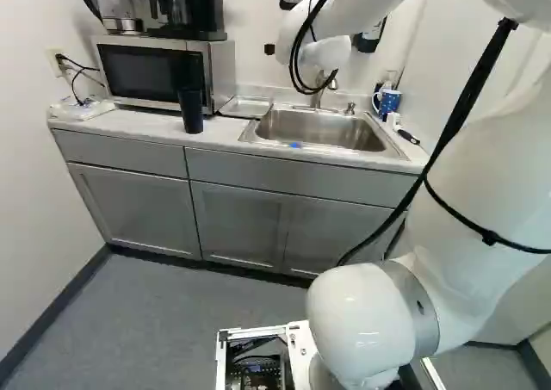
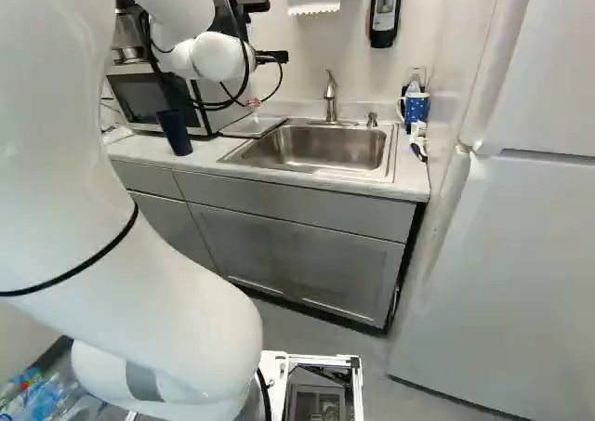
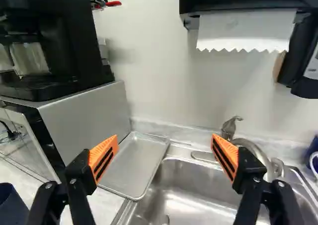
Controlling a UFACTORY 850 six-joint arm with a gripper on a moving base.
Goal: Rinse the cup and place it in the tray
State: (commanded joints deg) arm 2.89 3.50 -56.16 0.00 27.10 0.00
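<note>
The dark blue cup (image 1: 191,112) stands upright on the counter before the microwave, and in the wrist view the cup (image 3: 12,207) shows partly, outside one finger. The metal tray (image 3: 133,166) lies flat between microwave and sink, with nothing on it. The sink (image 2: 325,147) has its faucet (image 2: 330,96) at the back. Part of my gripper (image 2: 270,57) shows at the wrist, over the counter. In the wrist view the gripper (image 3: 165,155) is open wide, its orange pads apart with nothing between them; tray and sink lie beyond.
The microwave (image 1: 155,70) carries a coffee maker (image 3: 49,41). A paper towel dispenser (image 3: 243,29) hangs above the sink. A blue mug (image 2: 415,108) and small items stand at the counter's far right, near the white refrigerator (image 2: 502,254).
</note>
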